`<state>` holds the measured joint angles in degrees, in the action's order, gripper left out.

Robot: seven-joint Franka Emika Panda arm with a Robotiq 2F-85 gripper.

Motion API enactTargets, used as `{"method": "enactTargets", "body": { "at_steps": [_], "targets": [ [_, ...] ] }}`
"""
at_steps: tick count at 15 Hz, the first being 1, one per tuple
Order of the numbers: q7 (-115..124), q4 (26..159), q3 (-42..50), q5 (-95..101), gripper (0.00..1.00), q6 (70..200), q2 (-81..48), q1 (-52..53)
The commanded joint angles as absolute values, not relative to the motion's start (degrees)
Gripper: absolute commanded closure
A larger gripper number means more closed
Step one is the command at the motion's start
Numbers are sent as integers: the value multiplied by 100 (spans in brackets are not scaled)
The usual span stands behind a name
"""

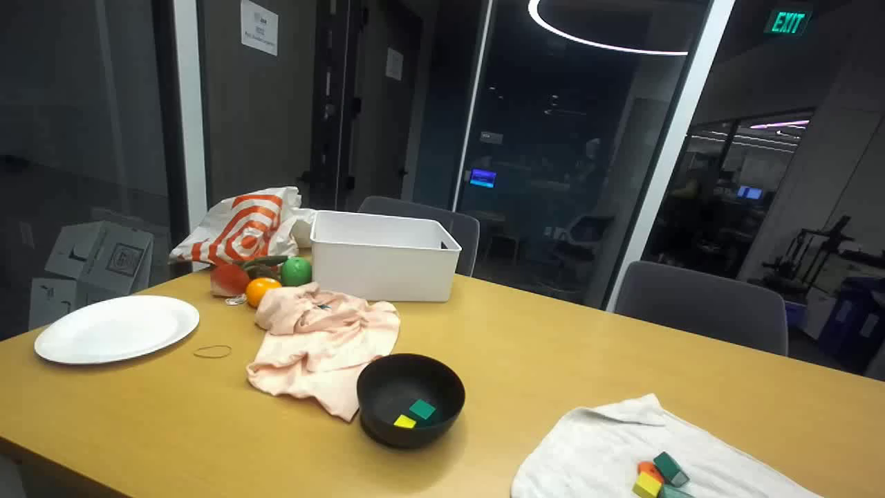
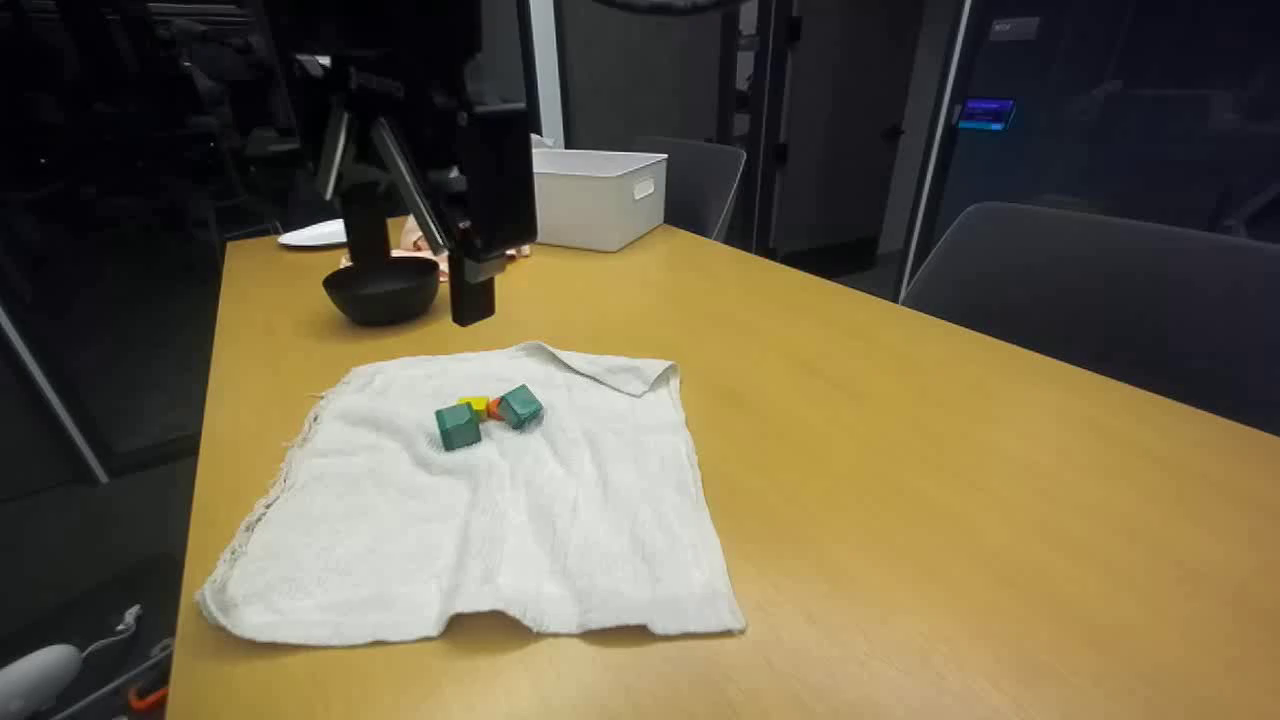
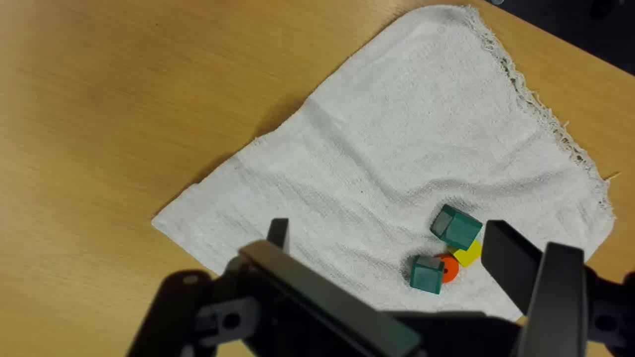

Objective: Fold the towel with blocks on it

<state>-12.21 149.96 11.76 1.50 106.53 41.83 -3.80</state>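
Note:
A white towel (image 2: pixel 580 540) lies spread on the table, slightly wrinkled, with one far corner turned over. It also shows in the wrist view (image 3: pixel 421 99) and partly in an exterior view (image 1: pixel 581 449). A small cluster of blocks sits on it: a green block (image 3: pixel 459 228), another green block (image 3: pixel 427 275), a yellow block (image 3: pixel 467 253) and an orange round block (image 3: pixel 449 268). My gripper (image 3: pixel 387 230) is open and empty, fingers wide apart above the towel. In an exterior view the gripper (image 2: pixel 420 268) hangs above the table beyond the towel's far edge.
A black bowl (image 1: pixel 411 380) holds a green and a yellow piece. Behind it are a pink cloth (image 1: pixel 325 346), a white bin (image 1: pixel 380 270), a white plate (image 1: pixel 117 330), toy produce (image 1: pixel 263 290) and a bag (image 1: pixel 242 228). Chairs (image 1: pixel 702 304) stand along the table's edge.

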Motion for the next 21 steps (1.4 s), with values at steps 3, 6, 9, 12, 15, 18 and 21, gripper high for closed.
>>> {"method": "enactTargets", "body": {
  "at_steps": [3,6,9,12,15,18,21],
  "targets": [
    [-1253,14957,1130,116,0,10644,4189,-436],
    [-1253,14957,1130,116,0,10644,4193,-436],
    [-1253,14957,1130,116,0,10644,4193,-436],
    [-1253,15144,1225,-76,0,11101,3896,-381],
    [-1276,15346,1264,-284,0,11832,3507,-343],
    [-1107,15552,1135,-147,0,12991,2868,-476],
    [-1124,15575,1212,-219,0,13555,2122,-503]
  ]
}}
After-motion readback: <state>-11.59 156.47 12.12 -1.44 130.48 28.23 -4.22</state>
